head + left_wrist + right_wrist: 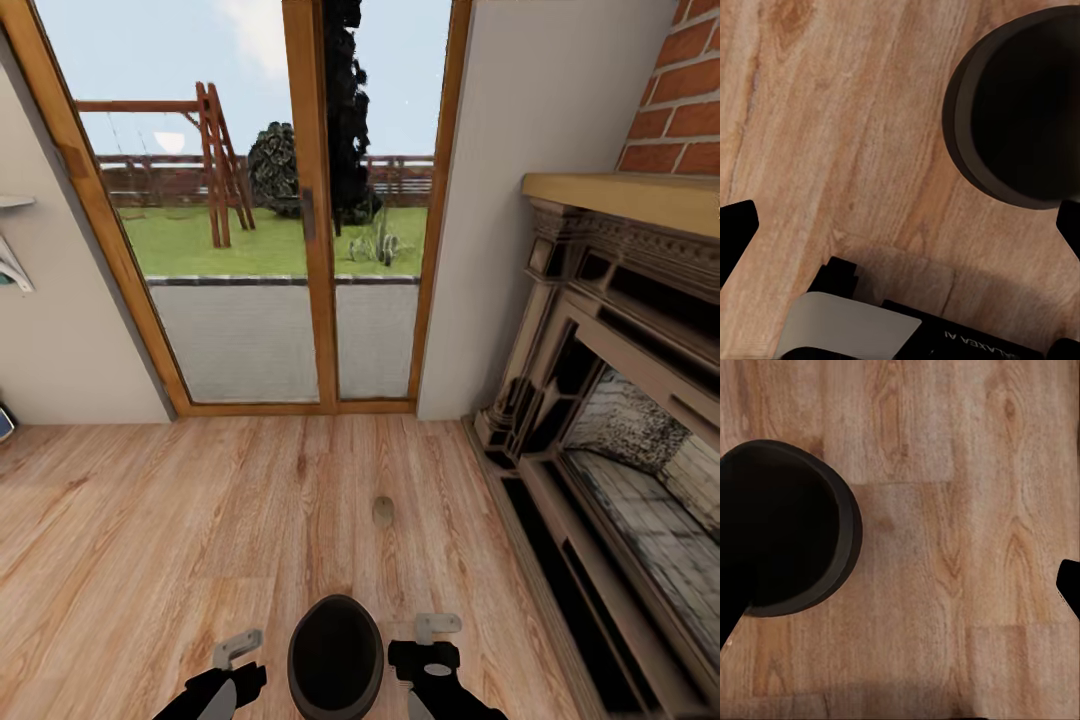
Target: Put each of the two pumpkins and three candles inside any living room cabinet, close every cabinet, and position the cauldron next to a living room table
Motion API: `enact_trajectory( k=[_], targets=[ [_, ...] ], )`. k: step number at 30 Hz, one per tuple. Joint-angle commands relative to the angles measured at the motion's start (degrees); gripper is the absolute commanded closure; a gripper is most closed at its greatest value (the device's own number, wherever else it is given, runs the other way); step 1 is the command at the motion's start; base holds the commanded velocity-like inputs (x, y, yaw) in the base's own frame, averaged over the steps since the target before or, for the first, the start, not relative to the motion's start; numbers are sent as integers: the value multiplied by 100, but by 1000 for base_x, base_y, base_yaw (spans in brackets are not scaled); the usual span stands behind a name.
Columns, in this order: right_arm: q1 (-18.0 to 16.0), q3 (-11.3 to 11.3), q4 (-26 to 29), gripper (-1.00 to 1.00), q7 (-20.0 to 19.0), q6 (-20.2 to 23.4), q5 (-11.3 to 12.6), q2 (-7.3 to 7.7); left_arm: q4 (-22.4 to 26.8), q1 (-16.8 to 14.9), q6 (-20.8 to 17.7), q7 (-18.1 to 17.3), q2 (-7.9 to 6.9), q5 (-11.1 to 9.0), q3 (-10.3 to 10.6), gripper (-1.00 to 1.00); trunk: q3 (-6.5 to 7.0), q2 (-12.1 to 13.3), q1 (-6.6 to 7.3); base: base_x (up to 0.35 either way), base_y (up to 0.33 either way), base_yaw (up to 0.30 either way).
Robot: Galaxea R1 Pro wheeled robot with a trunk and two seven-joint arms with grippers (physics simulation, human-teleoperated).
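The black cauldron (336, 655) sits on the wooden floor right in front of me, between my two arms. My left gripper (237, 648) is to its left and my right gripper (437, 628) to its right, both apart from it. In the left wrist view the cauldron (1020, 105) lies beside my open left gripper (900, 232). In the right wrist view the cauldron (784, 525) lies beside my open right gripper (900, 600). A small tan candle (383, 511) lies on the floor a little ahead. The pumpkins, the cabinet and the table are out of view.
A carved wooden fireplace (600, 420) with a brick chimney (680, 90) runs along the right. Straight ahead a wood-framed glass door (305, 250) looks onto a garden. A wall shelf (10, 260) sticks out at the far left. Bare wooden floor (180, 540) stretches left and ahead.
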State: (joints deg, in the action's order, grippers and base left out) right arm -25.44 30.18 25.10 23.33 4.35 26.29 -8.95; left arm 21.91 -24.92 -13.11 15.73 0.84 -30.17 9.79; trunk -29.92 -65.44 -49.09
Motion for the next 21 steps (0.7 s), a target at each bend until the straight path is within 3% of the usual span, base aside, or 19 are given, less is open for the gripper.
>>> enact_trajectory(
  k=[1,6,21],
  targets=[
    [-5,50,6,-100,47,-32,28,8,8,0,-20,49,-3,-52,47,-100,13,38,22,0,0,0],
    [-5,59,-8,-100,33,-294,27,2,-10,4,19,45,3,-54,37,-100,103,239,132,0,0,0],
    [-5,72,35,-100,23,-330,25,-2,-12,5,236,53,109,55,110,-100,372,840,462,0,0,0]
  ],
)
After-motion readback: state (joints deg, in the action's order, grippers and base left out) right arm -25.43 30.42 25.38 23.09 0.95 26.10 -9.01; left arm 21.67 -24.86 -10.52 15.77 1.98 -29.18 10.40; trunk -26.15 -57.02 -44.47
